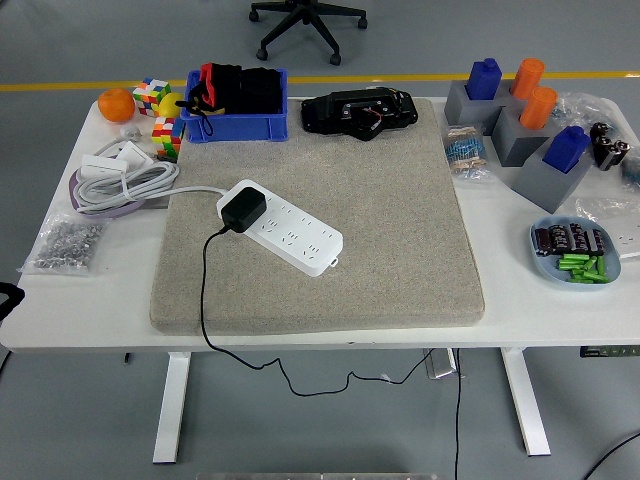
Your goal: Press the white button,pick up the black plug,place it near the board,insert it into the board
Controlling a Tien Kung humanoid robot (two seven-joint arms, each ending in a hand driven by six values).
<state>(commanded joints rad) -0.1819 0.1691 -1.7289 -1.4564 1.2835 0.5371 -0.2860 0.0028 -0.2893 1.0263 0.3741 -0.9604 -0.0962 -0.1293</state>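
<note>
The black plug [243,209] sits in the white power strip [283,227] on the grey mat [400,230], so insertion looks done. A dark bit of the left hand [8,297] shows at the bench's left edge; its fingers cannot be told.

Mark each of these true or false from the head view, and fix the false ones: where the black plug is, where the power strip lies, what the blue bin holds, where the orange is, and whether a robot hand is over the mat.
1. The black plug sits in the white power strip. True.
2. The power strip lies on the bare table. False: it lies on the grey mat.
3. The blue bin holds black and red items. True.
4. The orange is at the table's far right. False: it is at the far left corner.
5. A robot hand hovers over the mat. False: no hand is over it.
</note>
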